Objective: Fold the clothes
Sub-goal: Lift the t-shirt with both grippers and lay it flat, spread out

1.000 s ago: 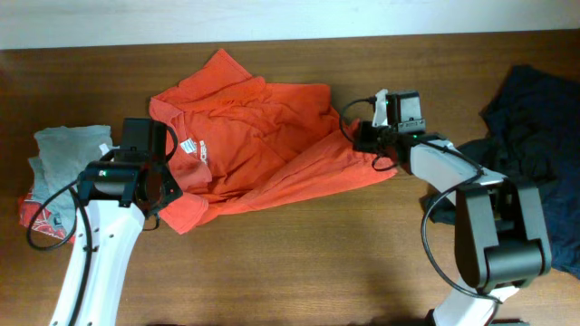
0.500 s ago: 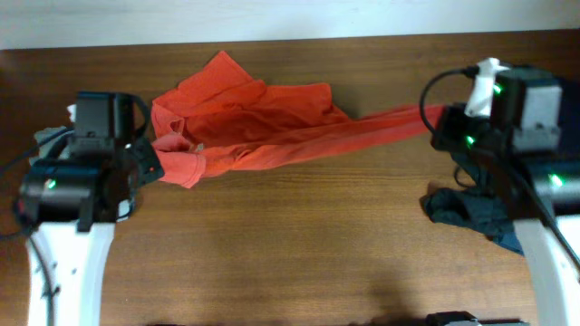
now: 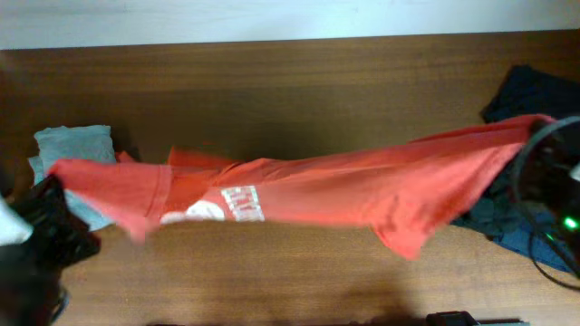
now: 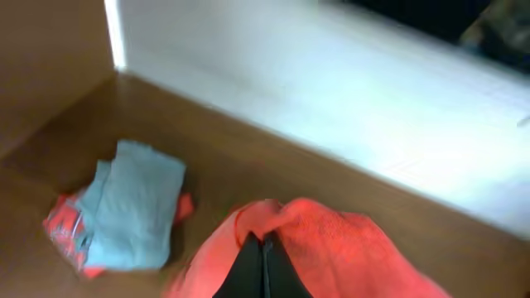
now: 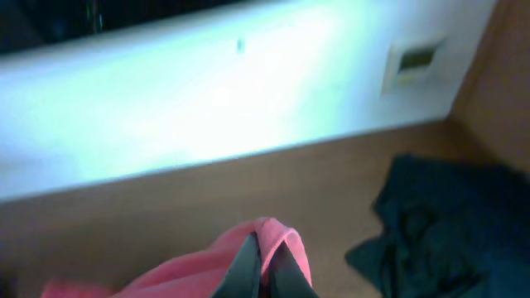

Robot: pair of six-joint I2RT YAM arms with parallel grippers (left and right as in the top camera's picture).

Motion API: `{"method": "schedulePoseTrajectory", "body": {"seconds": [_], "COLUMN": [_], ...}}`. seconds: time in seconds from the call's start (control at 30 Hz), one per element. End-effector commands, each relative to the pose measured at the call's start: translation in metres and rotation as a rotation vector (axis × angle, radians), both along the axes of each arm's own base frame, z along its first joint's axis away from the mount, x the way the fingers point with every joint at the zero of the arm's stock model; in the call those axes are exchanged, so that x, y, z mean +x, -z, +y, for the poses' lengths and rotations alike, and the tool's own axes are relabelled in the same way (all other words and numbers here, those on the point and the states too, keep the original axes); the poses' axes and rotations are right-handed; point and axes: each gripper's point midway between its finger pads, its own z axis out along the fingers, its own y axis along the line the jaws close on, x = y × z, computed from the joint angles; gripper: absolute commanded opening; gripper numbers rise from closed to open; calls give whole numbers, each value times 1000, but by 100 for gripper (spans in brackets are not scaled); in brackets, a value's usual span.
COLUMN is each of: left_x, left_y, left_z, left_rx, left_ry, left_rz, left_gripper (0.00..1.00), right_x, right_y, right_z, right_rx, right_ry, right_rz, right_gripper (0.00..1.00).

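The orange-red T-shirt [image 3: 308,190] hangs stretched between both grippers, lifted above the table, its white lettering showing at the lower left. My left gripper [image 3: 50,186] is shut on the shirt's left end; in the left wrist view the black fingers [image 4: 263,252] pinch a fold of the shirt [image 4: 331,240]. My right gripper [image 3: 542,127] is shut on the shirt's right end; in the right wrist view the fingers [image 5: 263,257] clamp a pink-red fold [image 5: 277,232]. The dark navy garment [image 3: 526,100] lies crumpled at the right, also in the right wrist view [image 5: 447,223].
A folded grey garment [image 3: 77,149] lies at the table's left on a red patterned cloth [image 4: 66,232]; it also shows in the left wrist view [image 4: 137,203]. A white wall [image 3: 272,18] runs along the table's far edge.
Both grippers have risen and spread apart, lifting the shirt off the table and stretching it wide across the view. The lettering now faces the camera.
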Motion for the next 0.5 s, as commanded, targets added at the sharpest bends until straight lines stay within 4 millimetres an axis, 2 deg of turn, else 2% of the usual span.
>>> {"method": "schedulePoseTrajectory", "body": {"seconds": [0.0, 0.13, 0.23, 0.27, 0.4, 0.43, 0.47], "left_x": [-2, 30, 69, 91, 163, 191, 213], "left_y": [-16, -3, 16, 26, 61, 73, 82], "left_z": [2, 0, -3, -4, -10, -14, -19], "left_rx": [13, 18, 23, 26, 31, 56, 77], "left_ry": [-4, -3, -1, -1, 10, 41, 74], "left_rz": [-68, 10, 97, 137, 227, 243, 246], "left_gripper": [0, 0, 0, 0, 0, 0, 0], "right_x": [2, 45, 91, 112, 169, 190, 203], "right_y": [-13, 18, 57, 77, 132, 148, 155], "right_z": [-17, -16, -15, -14, -13, -12, -13], "right_rx": [-59, -84, -100, -107, -127, -128, -126], "right_ry": [87, 79, 70, 66, 53, 53, 55], "right_rz": [-25, 110, 255, 318, 458, 475, 474], "right_gripper": [4, 4, 4, 4, 4, 4, 4]}}
